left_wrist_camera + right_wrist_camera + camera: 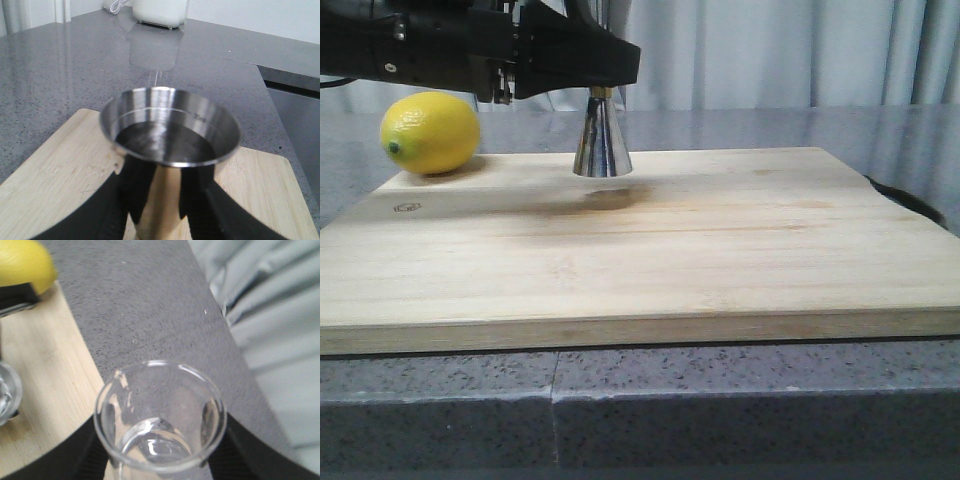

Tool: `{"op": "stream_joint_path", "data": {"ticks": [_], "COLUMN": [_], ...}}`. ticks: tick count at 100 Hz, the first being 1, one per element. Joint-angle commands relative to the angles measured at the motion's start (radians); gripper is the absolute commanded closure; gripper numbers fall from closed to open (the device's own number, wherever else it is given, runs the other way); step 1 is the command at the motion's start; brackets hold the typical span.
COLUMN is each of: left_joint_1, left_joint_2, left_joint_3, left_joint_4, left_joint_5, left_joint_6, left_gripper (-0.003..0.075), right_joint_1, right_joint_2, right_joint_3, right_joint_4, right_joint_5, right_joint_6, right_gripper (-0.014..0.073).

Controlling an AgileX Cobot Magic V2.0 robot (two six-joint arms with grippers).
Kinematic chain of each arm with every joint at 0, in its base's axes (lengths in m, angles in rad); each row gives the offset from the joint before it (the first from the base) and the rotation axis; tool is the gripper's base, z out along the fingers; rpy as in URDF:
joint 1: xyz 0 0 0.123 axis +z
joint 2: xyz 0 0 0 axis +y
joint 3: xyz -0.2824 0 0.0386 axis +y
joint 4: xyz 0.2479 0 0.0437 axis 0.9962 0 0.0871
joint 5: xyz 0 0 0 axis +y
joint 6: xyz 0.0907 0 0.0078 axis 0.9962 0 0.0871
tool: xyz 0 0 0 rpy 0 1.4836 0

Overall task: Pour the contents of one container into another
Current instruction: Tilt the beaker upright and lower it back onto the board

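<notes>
Left gripper (157, 210) clamped on steel jigger (169, 131), dark fingers (107, 210) pressed against both sides of its body; upper cup holding clear liquid. In front view, jigger (601, 140) at upper centre, base held just above wooden cutting board (650, 250), lemon (430, 132) at upper left. Right gripper (160, 460) gripping glass beaker (160, 415) at lower centre of right wrist view, some liquid inside
</notes>
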Motion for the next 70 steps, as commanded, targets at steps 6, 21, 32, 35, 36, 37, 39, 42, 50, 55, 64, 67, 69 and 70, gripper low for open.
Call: {"op": "stream_joint_path", "data": {"ticks": [6,21,32,35,36,37,39,42,50,55,64,67,69,70], "left_joint_1": [-0.009,-0.009,-0.009,-0.009,-0.009,-0.009,-0.009,-0.009,-0.009,-0.009,-0.009,-0.009,-0.009,-0.009], "left_joint_2": [-0.038,-0.038,-0.038,-0.038,-0.038,-0.038,-0.038,-0.038,-0.038,-0.038,-0.038,-0.038,-0.038,-0.038], "left_joint_3": [-0.029,-0.029,-0.029,-0.029,-0.029,-0.029,-0.029,-0.029,-0.029,-0.029,-0.029,-0.029,-0.029,-0.029], "left_joint_4": [-0.084,-0.084,-0.084,-0.084,-0.084,-0.084,-0.084,-0.084,-0.084,-0.084,-0.084,-0.084,-0.084,-0.084], "left_joint_5": [0.102,0.102,0.102,0.102,0.102,0.102,0.102,0.102,0.102,0.102,0.102,0.102,0.102,0.102], "left_joint_6": [-0.006,-0.006,-0.006,-0.006,-0.006,-0.006,-0.006,-0.006,-0.006,-0.006,-0.006,-0.006,-0.006,-0.006], "left_gripper": [0.0489,0.0489,0.0489,0.0489,0.0489,0.0489,0.0489,0.0489,0.0489,0.0489,0.0489,0.0489,0.0489,0.0489], "right_joint_1": [-0.113,-0.218,-0.255,-0.261,-0.262,-0.264,-0.267,-0.269,-0.271,-0.271,-0.271,-0.269,-0.267,-0.265], "right_joint_2": [-0.046,-0.076,-0.113,-0.127,-0.129,-0.132,-0.142,-0.157,-0.191,-0.209,-0.228,-0.228,-0.228,-0.228], "right_joint_3": [0.005,0.121,0.242,0.286,0.294,0.303,0.329,0.374,0.471,0.529,0.627,0.651,0.667,0.678], "right_joint_4": [0.165,0.344,0.402,0.409,0.413,0.415,0.42,0.429,0.482,0.519,0.606,0.636,0.65,0.653], "right_joint_5": [-0.072,-0.098,-0.195,-0.225,-0.232,-0.248,-0.272,-0.307,-0.398,-0.462,-0.558,-0.591,-0.608,-0.613], "right_joint_6": [0.071,0.071,0.064,0.064,0.064,0.064,0.064,0.064,0.064,0.064,0.064,0.064,0.064,0.064], "right_gripper": [0.0295,0.0295,0.0295,0.0295,0.0295,0.0295,0.0295,0.0295,0.0295,0.0295,0.0295,0.0295,0.0295,0.0295]}}
